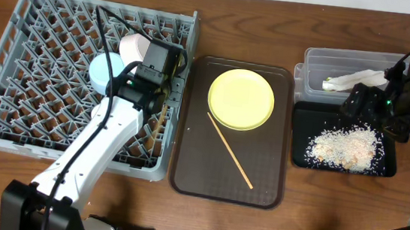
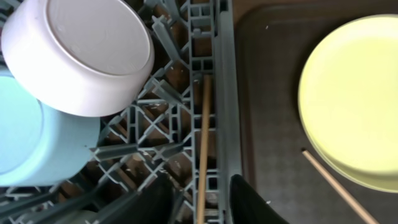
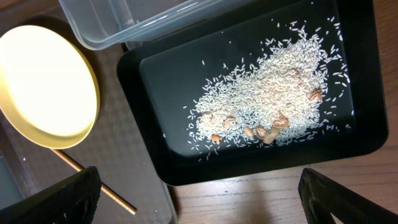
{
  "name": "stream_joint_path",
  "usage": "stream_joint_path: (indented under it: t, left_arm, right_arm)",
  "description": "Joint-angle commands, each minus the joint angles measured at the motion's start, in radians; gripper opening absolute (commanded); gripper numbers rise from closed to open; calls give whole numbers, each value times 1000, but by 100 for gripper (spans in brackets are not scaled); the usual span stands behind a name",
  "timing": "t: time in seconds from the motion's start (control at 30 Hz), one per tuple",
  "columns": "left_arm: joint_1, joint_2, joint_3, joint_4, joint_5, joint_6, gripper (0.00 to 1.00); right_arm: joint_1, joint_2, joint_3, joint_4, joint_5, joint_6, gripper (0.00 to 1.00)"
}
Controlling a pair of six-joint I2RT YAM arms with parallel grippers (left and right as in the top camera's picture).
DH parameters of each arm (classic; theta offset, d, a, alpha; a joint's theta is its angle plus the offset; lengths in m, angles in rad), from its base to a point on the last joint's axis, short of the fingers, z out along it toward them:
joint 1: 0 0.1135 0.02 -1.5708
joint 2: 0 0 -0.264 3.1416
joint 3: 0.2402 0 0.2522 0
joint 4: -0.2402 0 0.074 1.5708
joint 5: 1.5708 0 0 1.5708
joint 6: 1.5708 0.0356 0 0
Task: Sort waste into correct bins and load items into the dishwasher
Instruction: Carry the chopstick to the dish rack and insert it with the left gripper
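Note:
My left gripper (image 1: 161, 111) (image 2: 202, 199) hangs over the right side of the grey dishwasher rack (image 1: 10, 96) (image 2: 224, 93). It is open, and a thin chopstick (image 2: 203, 143) lies in the lattice between its fingers without touching either. The white bowl (image 1: 134, 46) (image 2: 81, 53) and light blue bowl (image 1: 102, 71) (image 2: 37, 137) sit upside down in the rack. The yellow plate (image 1: 241, 98) (image 2: 354, 99) (image 3: 43, 87) rests on the brown tray (image 1: 185, 166). My right gripper (image 1: 375, 109) (image 3: 208, 199) is wide open and empty above the black tray (image 1: 295, 158) (image 3: 155, 68), which holds rice scraps (image 1: 341, 147) (image 3: 273, 93).
The clear tub (image 1: 316, 61) (image 3: 137, 25) behind the black tray holds a white napkin (image 1: 355, 79). A second chopstick (image 1: 229, 150) (image 2: 339, 186) (image 3: 93, 180) lies diagonally on the brown tray beside the plate. Bare wooden table (image 3: 280, 199) shows in front of the black tray.

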Motion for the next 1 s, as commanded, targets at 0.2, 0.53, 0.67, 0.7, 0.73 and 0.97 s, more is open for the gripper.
stream_joint_path:
  t: [0.2, 0.53, 0.67, 0.7, 0.73, 0.97]
  left_arm:
    - [-9, -7, -4, -64, 326, -350, 51]
    - [-178, -3, -71, -97, 191, -535, 45]
    - [-180, -42, -63, -97, 32, -502, 40]
    - [-174, -59, -60, -99, 8, -484, 38]
    - [-167, -77, -58, -103, -13, -478, 37]
    - [-43, -227, -56, -140, -185, -455, 24]
  right_arm:
    - [-3, -19, 18, -1, 5, 7, 99]
    - [-3, -19, 18, -2, 5, 6, 99]
    - [-3, -19, 18, -2, 5, 6, 99]
    - [-3, -19, 18, -2, 5, 6, 99]
    - [-3, -19, 18, -2, 5, 6, 99]
    - [-3, -19, 18, -2, 5, 6, 99]
